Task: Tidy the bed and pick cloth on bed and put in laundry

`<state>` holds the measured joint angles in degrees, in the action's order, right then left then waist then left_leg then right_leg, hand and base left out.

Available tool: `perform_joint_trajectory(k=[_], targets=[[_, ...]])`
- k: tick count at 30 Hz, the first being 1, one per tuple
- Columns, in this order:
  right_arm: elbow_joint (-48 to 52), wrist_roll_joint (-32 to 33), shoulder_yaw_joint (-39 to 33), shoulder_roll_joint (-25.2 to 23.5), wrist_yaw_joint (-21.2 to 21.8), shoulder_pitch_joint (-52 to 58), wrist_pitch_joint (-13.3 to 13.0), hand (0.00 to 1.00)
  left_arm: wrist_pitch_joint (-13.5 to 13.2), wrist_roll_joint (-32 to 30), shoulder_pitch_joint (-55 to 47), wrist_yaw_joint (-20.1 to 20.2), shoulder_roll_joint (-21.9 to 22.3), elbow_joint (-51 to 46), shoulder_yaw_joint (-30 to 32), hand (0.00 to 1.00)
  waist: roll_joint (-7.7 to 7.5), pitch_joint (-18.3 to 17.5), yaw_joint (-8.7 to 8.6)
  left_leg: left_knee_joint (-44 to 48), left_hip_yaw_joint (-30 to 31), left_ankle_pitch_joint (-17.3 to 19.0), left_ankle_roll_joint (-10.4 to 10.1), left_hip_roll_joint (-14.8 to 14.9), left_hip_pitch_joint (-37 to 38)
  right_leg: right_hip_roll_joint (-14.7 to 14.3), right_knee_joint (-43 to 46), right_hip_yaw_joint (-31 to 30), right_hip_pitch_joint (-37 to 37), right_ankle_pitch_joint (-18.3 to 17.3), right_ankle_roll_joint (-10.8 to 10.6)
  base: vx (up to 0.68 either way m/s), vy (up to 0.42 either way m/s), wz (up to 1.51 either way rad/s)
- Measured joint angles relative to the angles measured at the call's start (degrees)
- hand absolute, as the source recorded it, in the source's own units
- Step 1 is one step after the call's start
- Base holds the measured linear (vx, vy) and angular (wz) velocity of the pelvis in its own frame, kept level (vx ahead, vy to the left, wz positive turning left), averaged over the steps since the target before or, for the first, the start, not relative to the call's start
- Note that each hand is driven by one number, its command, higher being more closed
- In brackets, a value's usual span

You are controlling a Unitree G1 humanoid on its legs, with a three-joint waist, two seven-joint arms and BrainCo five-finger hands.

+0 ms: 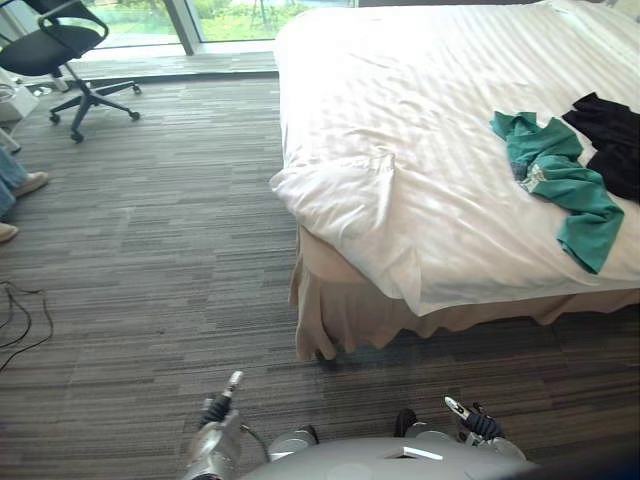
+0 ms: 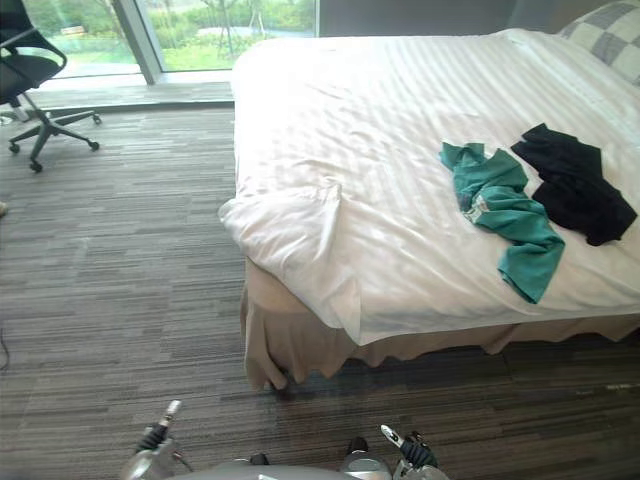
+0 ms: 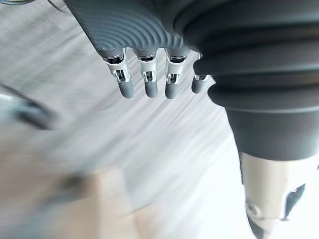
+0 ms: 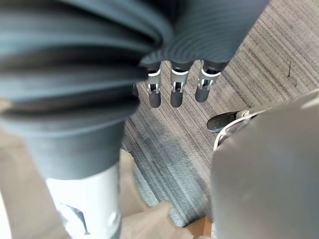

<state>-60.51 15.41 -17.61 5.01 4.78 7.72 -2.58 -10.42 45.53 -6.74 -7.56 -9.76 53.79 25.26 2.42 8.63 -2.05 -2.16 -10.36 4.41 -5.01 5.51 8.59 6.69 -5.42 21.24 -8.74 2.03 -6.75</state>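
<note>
- while both hands hang low, short of the bed's near edge, the left eye view puts the task at its very start: the green cloth (image 1: 560,185) and the black cloth (image 1: 610,140) lie touching each other on the bed (image 1: 400,110), toward its right side. both are well apart from the left hand (image 1: 222,400) and the right hand (image 1: 465,415). the duvet corner (image 1: 340,195) at the bed's near left is rumpled and droops over the edge.
- right eye view: a checked pillow (image 2: 612,35) lies at the bed's head, beyond the black cloth. an office chair (image 2: 30,70) stands well apart from the bed's left side.
- left wrist view: this hand's fingers (image 3: 146,84) hang straight, side by side, holding nothing.
- right wrist view: these fingers (image 4: 172,94) are likewise straight and empty, over the carpet (image 4: 269,45) beside the bed.
- as i judge it, the next move calls for raising the left hand to the rumpled duvet corner. that hand must be at it before any grasp.
</note>
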Motion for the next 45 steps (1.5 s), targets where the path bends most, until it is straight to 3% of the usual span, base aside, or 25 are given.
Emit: perform_joint_trajectory(k=[4,8,11,14,16,20,24,27,30,32,36,40,45], targets=[[0.01,0.03,-0.11,1.85,-0.2,-0.08,-0.36,0.0,-6.74,15.98,0.74,1.27,-6.45,-2.05,14.38,0.0,1.33,-0.78,0.6,-1.08,1.15,-0.66,-0.3,0.16,0.4,-0.18,0.0,1.4,-0.68,-0.47,-0.09,0.0,-0.012,0.17],[0.06,0.17,0.05,2.49,-0.63,-0.09,-0.42,0.0,-13.14,24.77,3.01,3.43,-11.99,-6.61,21.31,0.0,0.85,-1.36,1.89,-1.76,1.55,-1.16,-0.46,0.29,0.46,-0.35,-0.03,1.92,-0.82,-0.6,-0.08,-0.03,-0.002,0.11],[0.09,0.85,0.97,2.48,-1.26,0.28,-0.38,0.0,-16.26,21.91,4.08,2.13,-15.81,-11.18,23.02,0.0,0.49,-1.95,2.49,-1.81,1.41,-1.17,-0.46,0.29,0.48,-0.36,-0.06,1.86,-0.81,-0.59,-0.08,-0.02,0.005,0.0],[1.14,1.26,1.64,2.34,-1.55,1.66,-0.34,0.0,-16.44,8.54,8.49,-0.37,-20.3,-15.01,21.48,0.0,0.35,-2.2,2.83,-1.83,0.99,-1.16,-0.46,0.34,0.49,-0.39,-0.07,1.55,-0.71,-0.58,-0.06,-0.04,0.012,-0.05],[1.26,1.36,2.02,2.36,-1.56,2.44,-0.45,0.0,-15.44,-1.97,13.11,-1.15,-24.97,-17.39,17.0,0.0,-0.03,-2.49,2.87,-1.89,-0.27,-1.15,-0.48,0.49,0.75,-0.55,-0.06,0.56,-0.38,-0.48,0.04,-0.03,0.01,-0.2],[2.63,2.5,1.94,2.35,-1.48,3.7,-0.91,0.0,-14.06,-14.87,20.05,-1.28,-29.28,-22.54,6.89,0.0,0.5,-3.12,2.62,-2.71,-3.26,-1.14,-0.51,0.48,1.48,-0.75,-0.05,-2.18,0.93,0.03,0.16,-0.01,0.018,-0.38],[3.16,2.56,1.18,2.15,-0.9,3.92,-0.91,0.0,-10.59,-31.46,28.1,-1.03,-29.56,-28.18,-6.3,0.0,0.95,-3.54,0.18,-2.68,-6.78,-0.96,-0.77,0.27,1.71,-0.76,-0.03,-5.12,2.35,0.54,0.18,0.01,0.014,-0.34],[3.24,2.55,0.03,2.11,-0.39,4.4,-0.9,0.0,-6.44,-38.6,32.78,0.36,-29.55,-28.29,-15.15,0.0,2.02,-3.01,-1.89,-2.48,-9.84,-0.66,-1.22,0.24,2.7,-0.84,-0.02,-7.08,2.37,0.61,0.19,0.01,0.001,-0.37],[3.23,2.45,-0.16,1.92,-0.18,5.89,-0.9,0.0,-2.63,-47.53,37.75,1.21,-29.55,-28.1,-23.1,0.0,2.16,-2.93,-3.48,-2.33,-12.06,-0.56,-1.38,0.38,3.48,-1.15,-0.01,-8.3,2.54,0.62,0.21,0.01,-0.022,-0.26],[3.23,2.21,-0.44,1.85,-0.12,6.58,-0.89,0.0,-1.02,-52.26,40.48,1.37,-29.59,-27.63,-28.35,0.0,2.16,-2.92,-3.76,-2.19,-13.22,-0.43,-1.58,0.44,3.43,-1.27,-0.01,-9.08,3.07,0.76,0.4,0.01,-0.022,-0.2],[3.24,1.49,-0.68,1.85,0.09,6.76,-0.85,0.0,4.11,-57.02,45.79,3.52,-29.6,-23.19,-37.62,0.0,2.13,-2.61,-5.56,-1.76,-14.74,-0.38,-1.65,0.37,3.3,-1.27,0.0,-10.01,3.71,1.09,0.76,-0.04,-0.037,-0.18],[4.77,1.2,-0.67,1.95,1.3,6.58,-0.65,0.0,9.77,-61.4,49.94,5.77,-28.84,-17.16,-41.74,0.0,2.99,-0.34,-7.61,-1.64,-16.75,-0.38,-1.65,0.37,1.62,-1.38,0.55,-11.46,6.44,1.54,0.92,-0.08,-0.039,-0.19],[7.53,1.35,-0.24,2.73,2.2,5.33,-0.15,0.0,13.44,-63.15,54.73,6.53,-26.02,-11.68,-45.04,0.0,3.75,4.14,-9.56,-0.6,-17.78,-0.75,-1.07,0.38,-2.64,-1.11,4.15,-13.11,12.36,1.34,1.21,-0.12,-0.047,-0.1]])
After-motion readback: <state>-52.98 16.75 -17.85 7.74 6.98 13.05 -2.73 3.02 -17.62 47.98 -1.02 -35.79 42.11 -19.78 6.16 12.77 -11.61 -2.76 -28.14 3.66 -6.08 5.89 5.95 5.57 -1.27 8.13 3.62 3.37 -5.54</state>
